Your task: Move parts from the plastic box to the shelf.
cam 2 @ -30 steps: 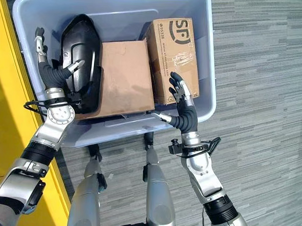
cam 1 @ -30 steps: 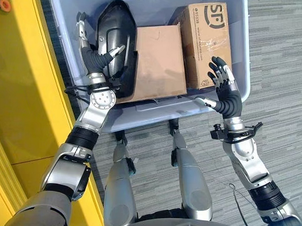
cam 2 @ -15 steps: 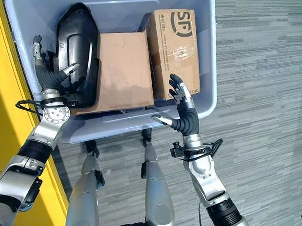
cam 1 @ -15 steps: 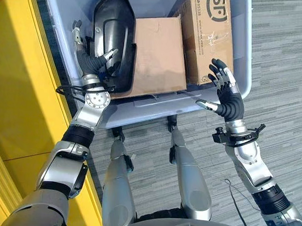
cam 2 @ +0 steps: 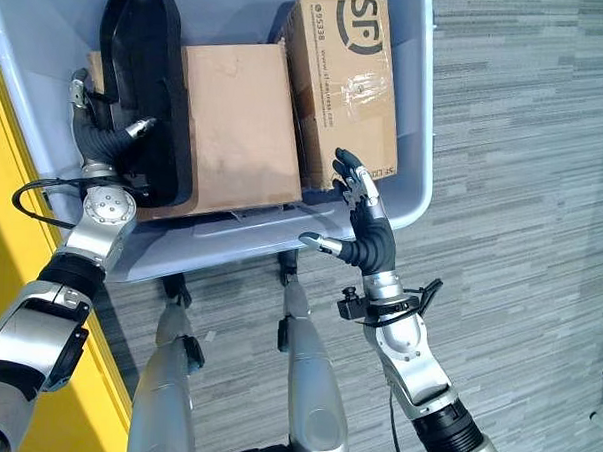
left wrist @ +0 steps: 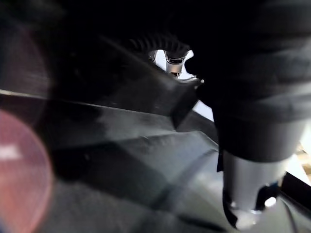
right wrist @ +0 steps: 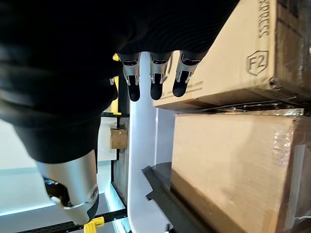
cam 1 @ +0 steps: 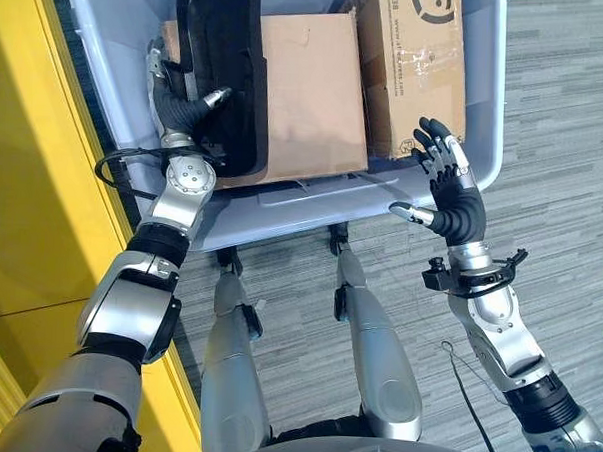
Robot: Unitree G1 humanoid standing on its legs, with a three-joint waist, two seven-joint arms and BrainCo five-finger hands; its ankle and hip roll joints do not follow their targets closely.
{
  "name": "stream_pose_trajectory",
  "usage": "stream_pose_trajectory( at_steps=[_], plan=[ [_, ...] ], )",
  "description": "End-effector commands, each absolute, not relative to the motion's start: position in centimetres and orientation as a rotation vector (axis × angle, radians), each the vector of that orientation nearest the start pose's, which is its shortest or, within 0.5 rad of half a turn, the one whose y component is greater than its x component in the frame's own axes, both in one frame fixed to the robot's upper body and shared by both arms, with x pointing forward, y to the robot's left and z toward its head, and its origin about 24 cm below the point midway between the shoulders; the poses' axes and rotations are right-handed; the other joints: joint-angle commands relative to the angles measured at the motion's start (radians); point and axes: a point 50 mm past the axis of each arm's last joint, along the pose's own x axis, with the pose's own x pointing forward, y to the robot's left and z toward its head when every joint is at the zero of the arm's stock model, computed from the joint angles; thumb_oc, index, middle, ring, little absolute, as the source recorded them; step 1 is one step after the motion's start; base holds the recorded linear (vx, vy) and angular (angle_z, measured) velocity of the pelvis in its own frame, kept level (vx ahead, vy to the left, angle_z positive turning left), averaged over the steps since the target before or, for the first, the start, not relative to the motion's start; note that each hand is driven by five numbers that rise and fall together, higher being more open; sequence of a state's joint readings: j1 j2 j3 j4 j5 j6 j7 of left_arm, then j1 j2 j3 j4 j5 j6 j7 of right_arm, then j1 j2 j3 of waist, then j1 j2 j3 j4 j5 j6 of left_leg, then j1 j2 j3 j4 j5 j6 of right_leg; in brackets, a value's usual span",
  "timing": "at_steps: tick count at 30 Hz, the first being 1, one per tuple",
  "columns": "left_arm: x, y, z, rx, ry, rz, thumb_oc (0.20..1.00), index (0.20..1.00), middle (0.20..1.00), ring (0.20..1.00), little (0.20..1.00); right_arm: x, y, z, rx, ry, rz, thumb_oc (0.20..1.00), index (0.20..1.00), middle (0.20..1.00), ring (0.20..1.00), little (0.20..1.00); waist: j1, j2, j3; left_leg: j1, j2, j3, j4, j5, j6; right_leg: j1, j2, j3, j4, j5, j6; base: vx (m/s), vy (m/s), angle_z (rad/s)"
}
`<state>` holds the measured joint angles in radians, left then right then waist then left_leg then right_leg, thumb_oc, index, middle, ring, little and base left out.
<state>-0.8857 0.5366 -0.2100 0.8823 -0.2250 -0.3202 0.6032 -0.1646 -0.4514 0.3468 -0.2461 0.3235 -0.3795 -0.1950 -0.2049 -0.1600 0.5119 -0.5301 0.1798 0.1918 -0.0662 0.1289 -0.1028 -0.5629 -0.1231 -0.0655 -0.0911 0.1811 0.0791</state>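
The pale blue plastic box (cam 1: 282, 210) holds a black moulded part (cam 1: 224, 52) at its left, a plain brown box (cam 1: 312, 91) in the middle and a printed carton (cam 1: 413, 71) at the right. My left hand (cam 1: 177, 105) is open around the black part's left edge, thumb (cam 1: 213, 96) on its face and fingers behind it. The part stands tilted up on its side. Close up in the left wrist view, the part (left wrist: 121, 160) runs past my thumb (left wrist: 248, 189). My right hand (cam 1: 453, 198) hovers open over the near right rim, its fingertips (right wrist: 153, 85) just short of the carton (right wrist: 233, 53).
A yellow shelf frame (cam 1: 43, 175) runs along the left, close to the plastic box's left wall. Grey striped carpet (cam 1: 565, 147) lies to the right and in front. The box rests on a low wheeled stand (cam 1: 336, 243).
The black part has shifted in the plastic box, with my left hand lower and open around its edge. The camera has shifted. My right hand stays open by the rim.
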Motion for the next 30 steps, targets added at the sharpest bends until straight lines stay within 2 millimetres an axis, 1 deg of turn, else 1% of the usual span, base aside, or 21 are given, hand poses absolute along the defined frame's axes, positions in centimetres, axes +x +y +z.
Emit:
stream_pose_trajectory(
  at_steps=[1,5,6,8,9,10,11,12,24,30],
  plan=[
    [37.3,29.7,17.4,0.189,-0.28,0.731,1.0,1.0,1.0,1.0,1.0,24.3,-14.5,16.2,0.064,-0.691,0.254,1.0,1.0,1.0,1.0,1.0,0.007,-0.061,-0.012,0.043,0.084,-0.054,0.089,-0.055,-0.06,0.053,-0.11,-0.001,0.053,0.027,0.148,0.0,0.0,0.0],
    [37.1,30.6,16.1,0.04,-0.201,0.753,1.0,1.0,1.0,1.0,1.0,24.1,-14.3,16.1,0.084,-0.678,0.263,1.0,1.0,1.0,1.0,1.0,0.005,-0.063,-0.014,0.04,0.082,-0.056,0.088,-0.058,-0.058,0.051,-0.108,-0.002,0.051,0.029,0.149,0.0,-0.002,-0.01],
    [37.1,30.8,16.0,0.007,-0.197,0.763,1.0,1.0,1.0,1.0,1.0,24.1,-14.3,16.0,0.085,-0.673,0.268,1.0,1.0,1.0,1.0,1.0,0.004,-0.063,-0.015,0.04,0.082,-0.056,0.087,-0.059,-0.058,0.051,-0.108,-0.003,0.05,0.03,0.149,0.01,-0.008,-0.04],
    [37.2,30.8,15.6,-0.032,-0.175,0.753,1.0,1.0,1.0,1.0,1.0,24.1,-14.3,16.0,0.093,-0.671,0.265,1.0,1.0,1.0,1.0,1.0,0.003,-0.063,-0.016,0.04,0.082,-0.057,0.085,-0.06,-0.057,0.052,-0.109,-0.002,0.047,0.031,0.15,0.0,0.0,0.0],
    [37.1,30.8,15.4,-0.043,-0.166,0.758,0.925,0.925,0.925,0.925,0.925,24.1,-14.3,16.0,0.093,-0.669,0.267,1.0,1.0,1.0,1.0,1.0,0.004,-0.063,-0.017,0.04,0.082,-0.058,0.084,-0.06,-0.057,0.053,-0.109,-0.003,0.046,0.031,0.15,0.0,0.0,0.0],
    [37.2,30.7,15.4,-0.061,-0.166,0.751,0.627,0.627,0.627,0.627,0.627,24.1,-14.2,16.0,0.097,-0.666,0.263,1.0,1.0,1.0,1.0,1.0,0.006,-0.063,-0.019,0.041,0.081,-0.06,0.083,-0.061,-0.057,0.053,-0.11,-0.002,0.045,0.029,0.151,0.0,0.0,0.0],
    [37.2,30.6,15.4,-0.067,-0.167,0.75,0.504,0.504,0.504,0.504,0.504,24.1,-14.2,16.0,0.098,-0.666,0.262,1.0,1.0,1.0,1.0,1.0,0.008,-0.063,-0.019,0.041,0.08,-0.06,0.082,-0.062,-0.056,0.055,-0.11,-0.003,0.045,0.029,0.151,0.0,0.0,0.0],
    [37.2,30.5,15.3,-0.068,-0.166,0.747,0.2,0.2,0.2,0.2,0.2,24.1,-14.2,16.0,0.099,-0.665,0.262,1.0,1.0,1.0,1.0,1.0,0.009,-0.063,-0.019,0.042,0.079,-0.061,0.081,-0.062,-0.055,0.055,-0.111,-0.004,0.044,0.029,0.15,0.0,0.0,0.0],
    [37.0,30.3,14.2,-0.025,-0.136,0.728,0.2,0.2,0.2,0.2,0.2,24.3,-14.1,15.9,0.081,-0.657,0.273,1.0,1.0,1.0,1.0,1.0,0.019,-0.054,-0.028,0.075,0.07,-0.063,0.059,-0.06,-0.051,0.075,-0.112,-0.005,0.044,0.023,0.149,0.0,0.0,0.0],
    [36.5,30.2,12.5,-0.01,-0.086,0.72,0.2,0.2,0.2,0.2,0.2,24.6,-14.0,15.7,0.07,-0.643,0.276,1.0,1.0,1.0,1.0,1.0,0.031,-0.035,-0.044,0.12,0.065,-0.06,0.044,-0.057,-0.051,0.104,-0.117,-0.003,0.048,0.018,0.149,0.0,0.0,0.0]
  ],
)
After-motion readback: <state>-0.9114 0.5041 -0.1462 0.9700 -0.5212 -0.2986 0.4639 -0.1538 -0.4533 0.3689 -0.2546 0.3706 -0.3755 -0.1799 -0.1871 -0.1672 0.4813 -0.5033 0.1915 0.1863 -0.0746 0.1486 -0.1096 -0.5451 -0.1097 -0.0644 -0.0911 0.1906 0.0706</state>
